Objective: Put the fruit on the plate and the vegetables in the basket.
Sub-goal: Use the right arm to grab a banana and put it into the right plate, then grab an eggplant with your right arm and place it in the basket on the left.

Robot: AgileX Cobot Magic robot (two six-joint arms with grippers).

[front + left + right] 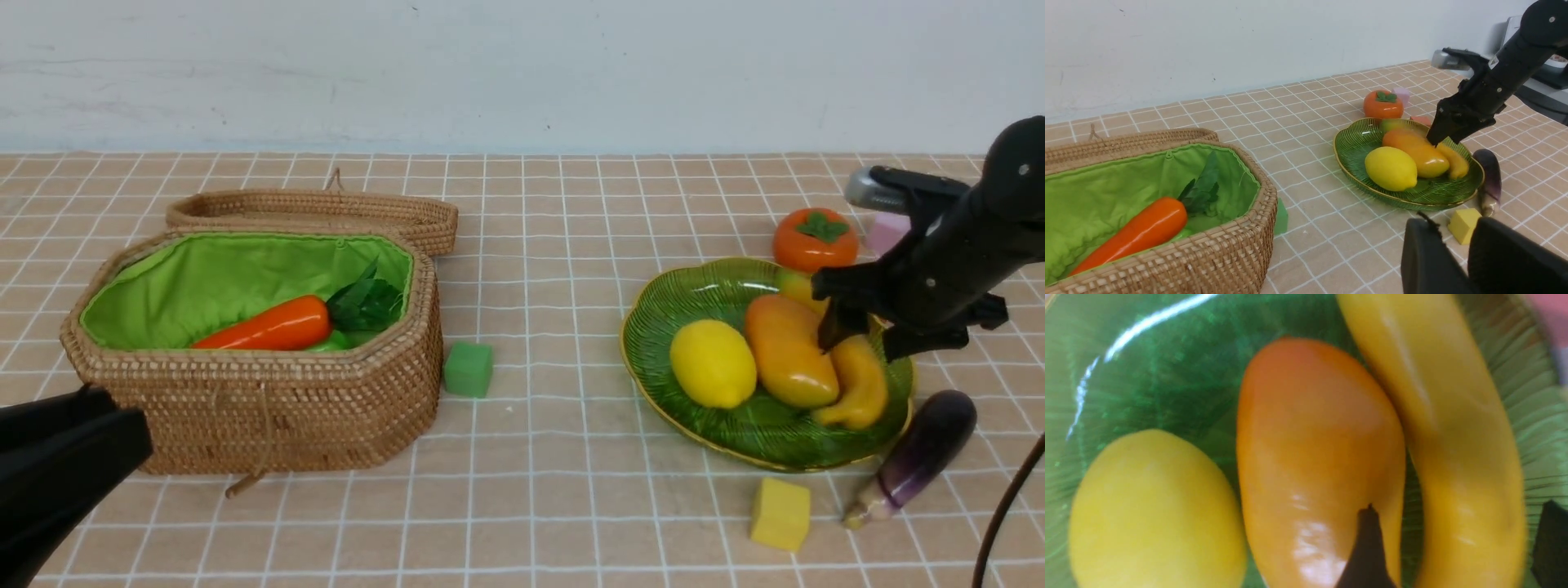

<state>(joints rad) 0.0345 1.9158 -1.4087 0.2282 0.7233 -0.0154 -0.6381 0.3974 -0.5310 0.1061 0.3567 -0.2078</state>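
One right pincer (857, 349), wide astride banana (867, 394)

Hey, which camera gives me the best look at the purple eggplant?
The front view: the eggplant lies whole and unobstructed on the table, just beside the green plate. The left wrist view shows it too, but farther off, just right of the plate. The right wrist view does not show it at all.

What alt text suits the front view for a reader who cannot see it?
The right gripper hangs open over a yellow toy banana beside an orange-yellow mango and a yellow lemon on a leaf-shaped green glass plate. At left, an orange toy carrot lies in a green-lined woven basket.
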